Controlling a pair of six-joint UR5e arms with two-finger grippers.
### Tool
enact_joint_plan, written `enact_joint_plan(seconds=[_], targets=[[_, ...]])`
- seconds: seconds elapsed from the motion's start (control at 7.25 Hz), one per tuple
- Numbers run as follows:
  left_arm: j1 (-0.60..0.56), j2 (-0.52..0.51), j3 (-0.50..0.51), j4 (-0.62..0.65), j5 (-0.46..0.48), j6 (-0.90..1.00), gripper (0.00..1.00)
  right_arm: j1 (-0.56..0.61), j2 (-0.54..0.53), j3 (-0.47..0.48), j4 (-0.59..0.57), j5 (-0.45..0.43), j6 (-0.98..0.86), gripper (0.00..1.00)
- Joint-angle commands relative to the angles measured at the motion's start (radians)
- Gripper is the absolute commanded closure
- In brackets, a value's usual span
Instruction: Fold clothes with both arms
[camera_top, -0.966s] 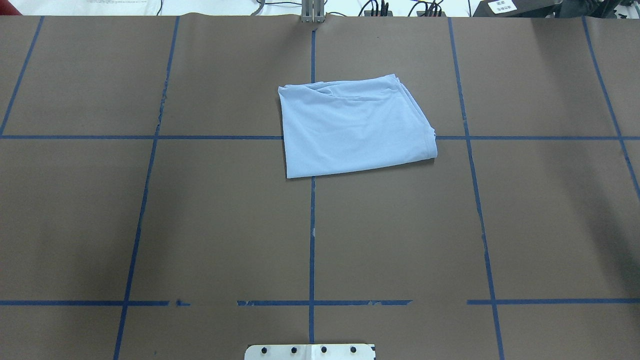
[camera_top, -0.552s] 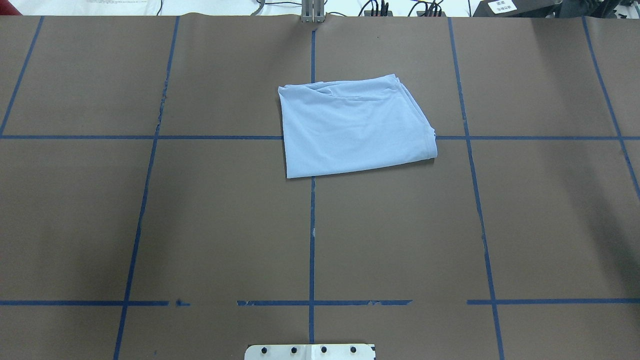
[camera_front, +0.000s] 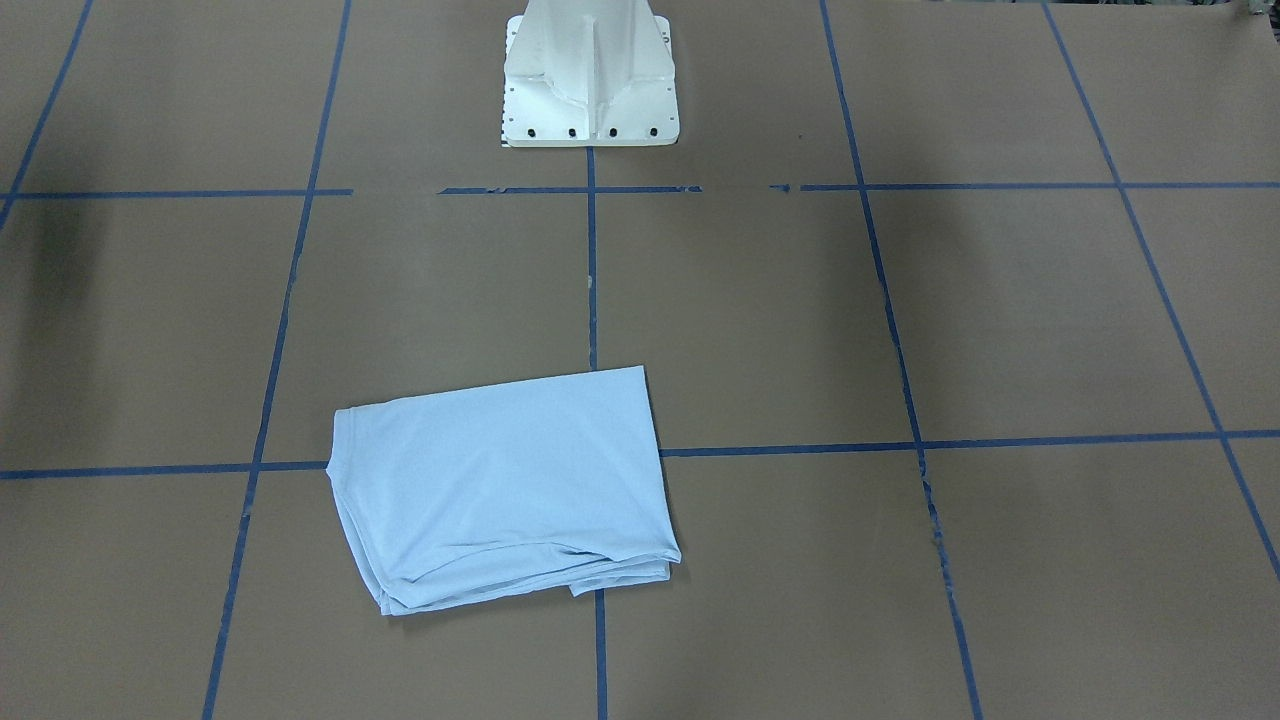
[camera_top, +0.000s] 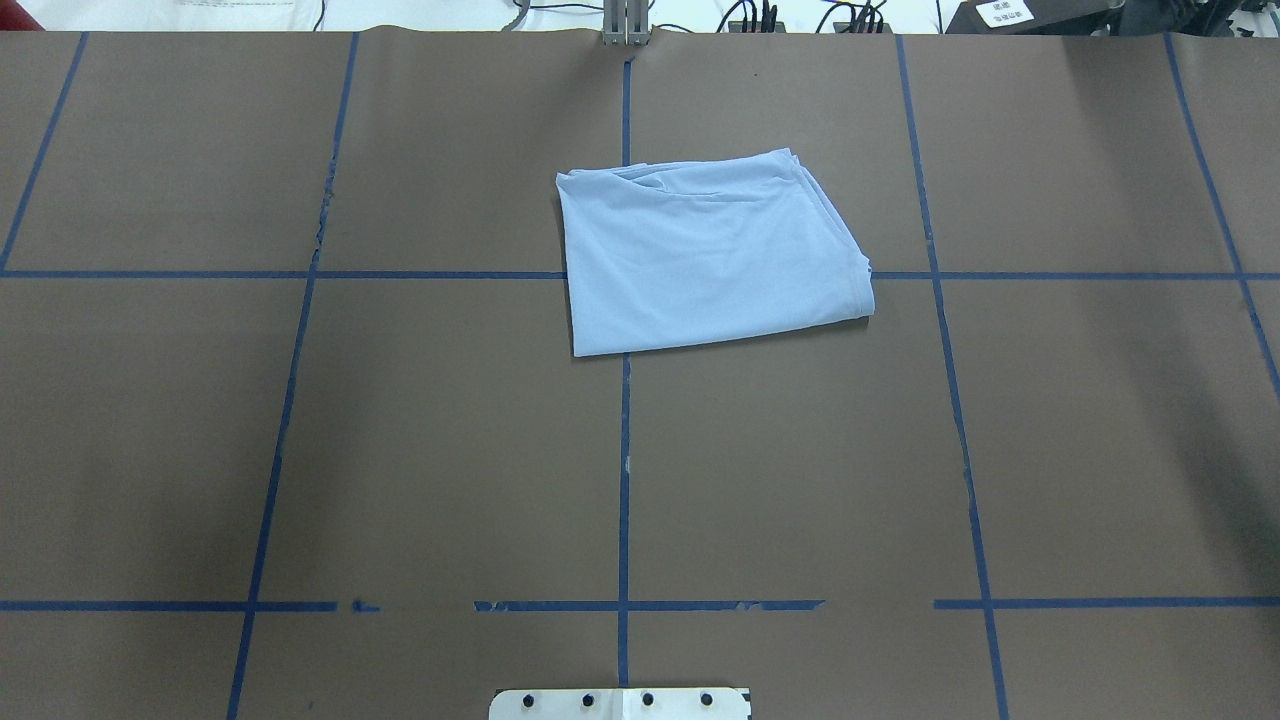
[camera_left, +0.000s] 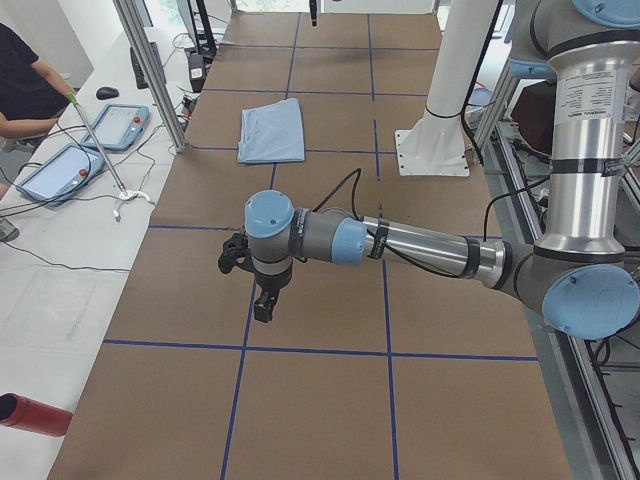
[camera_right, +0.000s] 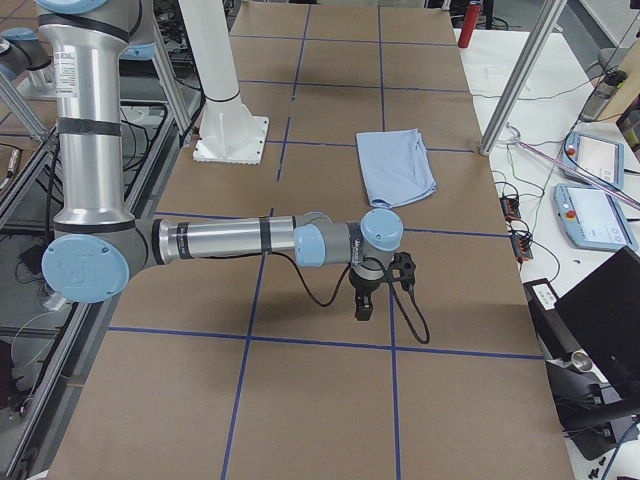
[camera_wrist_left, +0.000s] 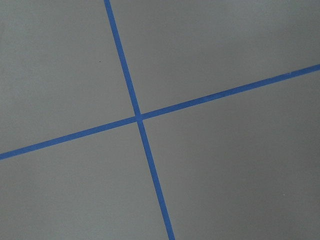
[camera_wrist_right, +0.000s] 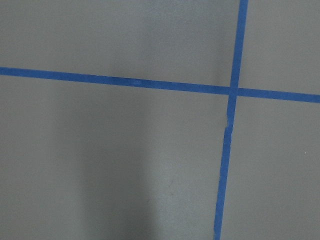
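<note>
I see the T-shirt (camera_top: 705, 255) folded flat on the brown surface (camera_top: 400, 450), across the centre tape line (camera_top: 624, 480), well apart from the pedestal (camera_front: 590, 80). Only the side views show the left hand (camera_left: 262, 312) and right hand (camera_right: 362, 310). I cannot tell whether their fingers are apart or together. The arm label is unreadable.

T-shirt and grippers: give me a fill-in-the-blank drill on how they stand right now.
The T-shirt lies ____ on the table.
The left gripper and the right gripper both hang clear; the number touching the T-shirt is ____.
The tape lines crossing the table are ____ in colour.
Missing: folded; zero; blue.
</note>
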Motion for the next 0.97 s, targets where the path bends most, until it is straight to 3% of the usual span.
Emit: enact_joint_plan(seconds=[0.0, 0.83], targets=[[0.0, 0.0, -0.002, -0.002, -0.001, 0.001, 0.0, 0.0, 0.002, 0.004, 0.0, 0.001, 0.002, 0.0], [0.0, 0.0, 0.001, -0.002, -0.001, 0.001, 0.0, 0.006, -0.001, 0.009, -0.002, 0.001, 0.002, 0.0]])
